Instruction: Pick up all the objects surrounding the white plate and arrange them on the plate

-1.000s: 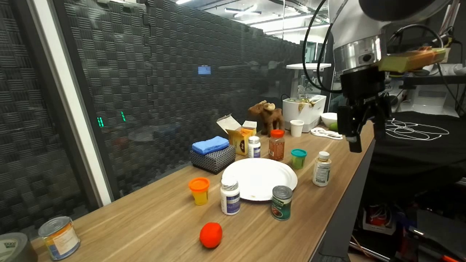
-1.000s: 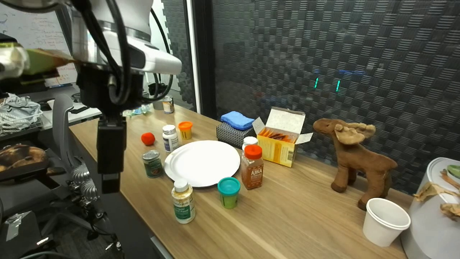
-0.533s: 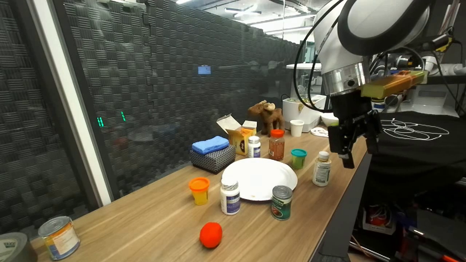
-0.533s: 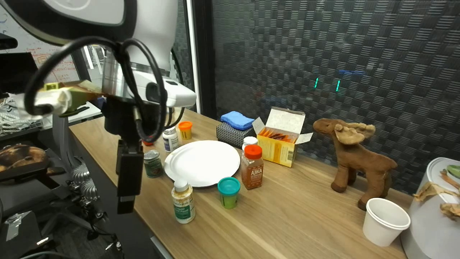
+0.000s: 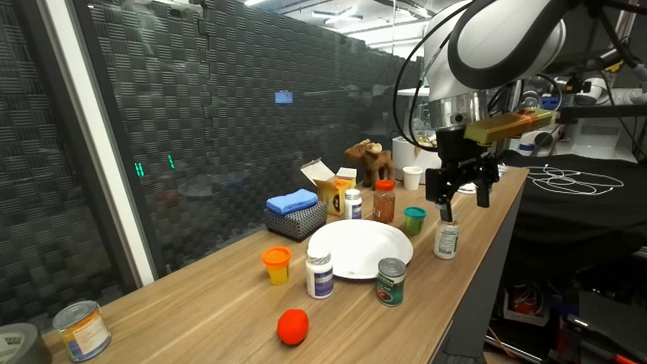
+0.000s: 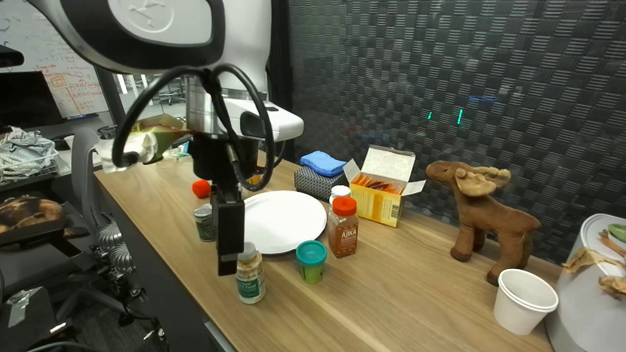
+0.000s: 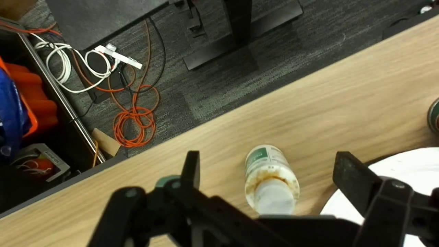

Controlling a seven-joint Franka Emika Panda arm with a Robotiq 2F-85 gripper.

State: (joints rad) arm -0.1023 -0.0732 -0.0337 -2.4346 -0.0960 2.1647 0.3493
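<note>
- Behind the wood-grained tabletop [image 5: 212, 283], a dark wall [image 5: 202, 126] of ridged, basket-weave panels.
- Since the earlier frames, a shift of the end effector [image 5: 465, 208] from off to the side across to the green-labelled bottle [image 6: 250, 283], upright near the plate; now overlapping the cap in both exterior views.
- Jaws spread wide, as before, framing that bottle in the wrist view with gaps either side.
- White plate [image 5: 361, 245]: round, flat, plain, low-rimmed, on the same spot as earlier.
- Upright around it: smooth orange-lidded cup [image 5: 276, 265], teal-lidded cup [image 5: 414, 222], two purple-labelled bottles [image 5: 320, 278], metal-topped green can [image 5: 391, 285], red-capped bottle [image 6: 343, 232] lettered AJIKA.
- Farther out, on the wood, a rounded red ball [image 5: 292, 327].
</note>
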